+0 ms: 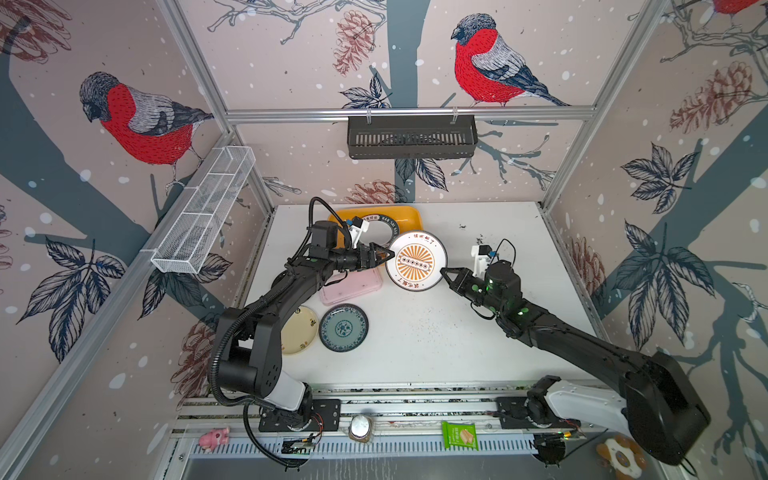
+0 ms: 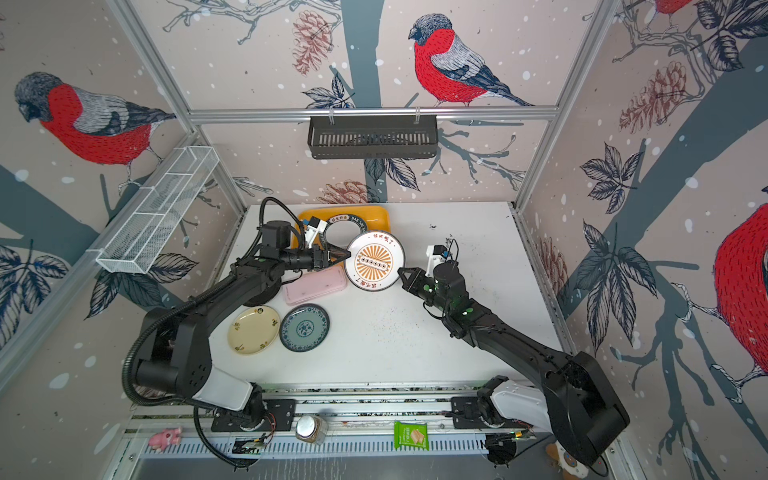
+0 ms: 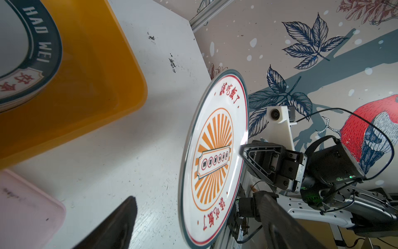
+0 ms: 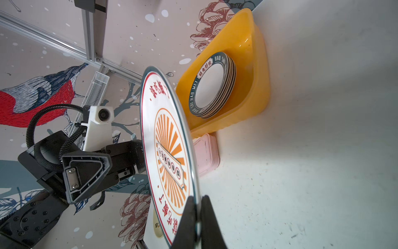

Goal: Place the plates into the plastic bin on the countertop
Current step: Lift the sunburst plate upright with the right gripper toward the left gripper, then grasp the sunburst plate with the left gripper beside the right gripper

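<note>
green-rimmed white plates (image 4: 212, 86) sit stacked in the yellow plastic bin (image 1: 405, 218), the right end effector (image 1: 445, 273) grips a round sunburst plate (image 1: 415, 261) aloft near it, the left end effector (image 1: 384, 257) gapes open at its rim, and a teal plate (image 1: 343, 328) and a cream plate (image 2: 254, 330) wait on the white desk (image 1: 457, 332).
</note>
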You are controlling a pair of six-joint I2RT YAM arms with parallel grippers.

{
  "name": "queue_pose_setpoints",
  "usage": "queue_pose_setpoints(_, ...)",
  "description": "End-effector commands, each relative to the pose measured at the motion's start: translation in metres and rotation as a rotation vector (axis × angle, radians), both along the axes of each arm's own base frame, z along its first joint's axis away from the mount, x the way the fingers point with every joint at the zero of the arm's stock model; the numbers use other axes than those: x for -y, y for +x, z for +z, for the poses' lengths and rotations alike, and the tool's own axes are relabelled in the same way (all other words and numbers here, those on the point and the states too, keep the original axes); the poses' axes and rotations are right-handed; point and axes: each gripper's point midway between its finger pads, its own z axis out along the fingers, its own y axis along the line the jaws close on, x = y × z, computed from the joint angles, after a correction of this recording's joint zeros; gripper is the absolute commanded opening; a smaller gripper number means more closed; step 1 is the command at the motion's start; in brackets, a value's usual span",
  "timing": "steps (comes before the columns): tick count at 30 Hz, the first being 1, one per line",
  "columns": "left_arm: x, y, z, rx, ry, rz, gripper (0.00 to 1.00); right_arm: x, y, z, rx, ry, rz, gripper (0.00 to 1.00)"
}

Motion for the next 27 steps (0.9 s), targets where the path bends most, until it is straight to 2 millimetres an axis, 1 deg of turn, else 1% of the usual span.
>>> queue_pose_setpoints(1, 0.007, -0.003, 0.014, 0.045, -0.036, -0.035, 0.84, -0.012, 0.004, 0.036, 0.097, 0.083, 0.046, 0.01)
queue_pose_setpoints(4, 0.007, -0.004, 0.015, 0.042, -0.037, -0.032, 0.72, -0.014, 0.005, 0.043, 0.106, 0.094, 0.050, 0.01)
queue_pose_setpoints(6, 0.007, -0.004, 0.018, 0.052, -0.038, -0.030, 0.63, -0.013, 0.006, 0.044, 0.111, 0.097, 0.044, 0.01)
queue_pose_setpoints(8, 0.006, -0.004, 0.019, 0.057, -0.037, -0.026, 0.53, -0.013, 0.009, 0.041, 0.098, 0.094, 0.035, 0.01)
queue_pose_setpoints(12, 0.006, -0.003, 0.018, 0.055, -0.040, -0.023, 0.29, -0.016, 0.011, 0.041, 0.094, 0.103, 0.037, 0.01)
queue_pose_setpoints(15, 0.006, -0.001, 0.014, 0.042, -0.039, -0.019, 0.18, -0.017, 0.014, 0.038, 0.085, 0.099, 0.029, 0.01)
queue_pose_setpoints(19, 0.003, 0.002, 0.013, 0.035, -0.039, -0.006, 0.07, -0.017, 0.014, 0.036, 0.085, 0.090, 0.012, 0.02)
queue_pose_setpoints(21, -0.001, 0.005, 0.015, 0.034, -0.045, 0.008, 0.05, -0.016, 0.016, 0.036, 0.090, 0.083, 0.001, 0.02)
queue_pose_setpoints(24, -0.006, 0.010, 0.019, 0.037, -0.057, 0.027, 0.03, -0.017, 0.016, 0.039, 0.108, 0.078, -0.003, 0.08)
queue_pose_setpoints(25, -0.008, 0.008, 0.012, 0.021, -0.055, 0.030, 0.02, -0.017, 0.016, 0.040, 0.113, 0.076, -0.006, 0.10)
queue_pose_setpoints(26, -0.010, 0.009, 0.011, 0.016, -0.056, 0.037, 0.02, -0.019, 0.018, 0.033, 0.102, 0.064, -0.009, 0.15)
queue_pose_setpoints(27, -0.011, 0.010, 0.011, 0.017, -0.055, 0.041, 0.02, -0.019, 0.019, 0.030, 0.102, 0.056, -0.018, 0.29)
